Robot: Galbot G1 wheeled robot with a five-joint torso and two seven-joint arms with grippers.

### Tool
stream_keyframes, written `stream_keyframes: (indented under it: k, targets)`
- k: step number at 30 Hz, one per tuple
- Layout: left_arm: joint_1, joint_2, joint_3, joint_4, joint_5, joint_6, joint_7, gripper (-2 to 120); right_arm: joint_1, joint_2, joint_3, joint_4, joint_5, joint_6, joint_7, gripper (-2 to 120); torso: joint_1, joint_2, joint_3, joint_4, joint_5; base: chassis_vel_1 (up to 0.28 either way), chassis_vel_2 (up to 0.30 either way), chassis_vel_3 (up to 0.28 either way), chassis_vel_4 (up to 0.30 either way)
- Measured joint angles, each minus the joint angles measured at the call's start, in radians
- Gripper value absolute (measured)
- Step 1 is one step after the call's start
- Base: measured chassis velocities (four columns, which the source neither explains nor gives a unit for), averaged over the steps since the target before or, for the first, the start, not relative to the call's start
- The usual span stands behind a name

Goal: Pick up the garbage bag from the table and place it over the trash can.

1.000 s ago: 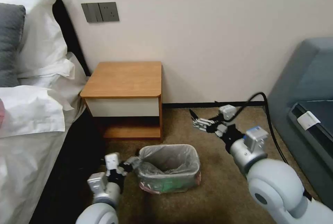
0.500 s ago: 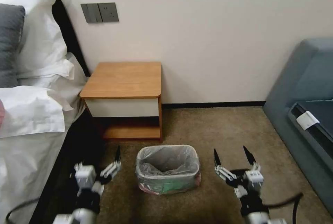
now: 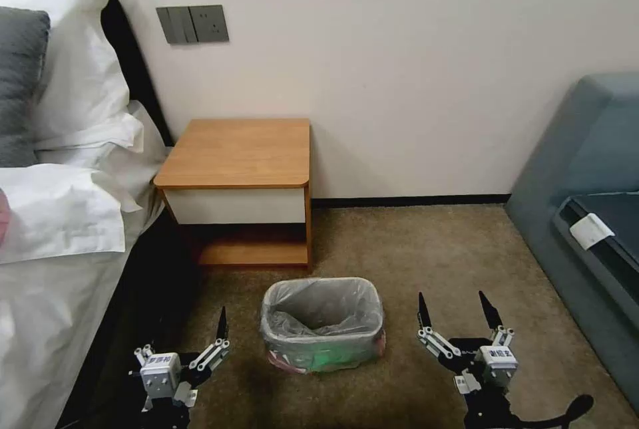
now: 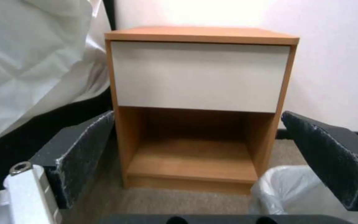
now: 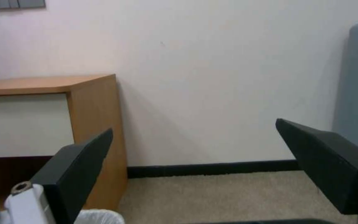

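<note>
Grey garbage bag (image 3: 313, 312) over trash can (image 3: 324, 352); both grippers' fingers now withdrawn, wide open, empty.

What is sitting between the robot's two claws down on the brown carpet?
In the head view, the cream trash can, lined with the crinkly grey garbage bag, stands between the open left gripper and open right gripper.

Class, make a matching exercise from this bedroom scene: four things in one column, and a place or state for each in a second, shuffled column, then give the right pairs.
Things:
1. garbage bag
2. table
3. left gripper
4. right gripper

Places or states:
A. open, well above the carpet between the bed and the bin
B. bare wooden top, against the wall
C. lining the trash can, folded over its rim
D. open, well above the carpet between the bin and the grey sofa

Pairs: 1-C, 2-B, 3-A, 4-D
</note>
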Motion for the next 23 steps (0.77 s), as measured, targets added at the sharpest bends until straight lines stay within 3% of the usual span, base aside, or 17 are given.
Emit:
stream_keyframes:
  k: [23]
  targets:
    - [-0.004,0.001,0.001,0.002,-0.004,0.006,-0.001,100,0.005,-0.003,-0.002,0.002,0.005,-0.008,0.0,100,0.0,0.0,0.0,0.0,0.0,0.0,0.0,0.0,0.0]
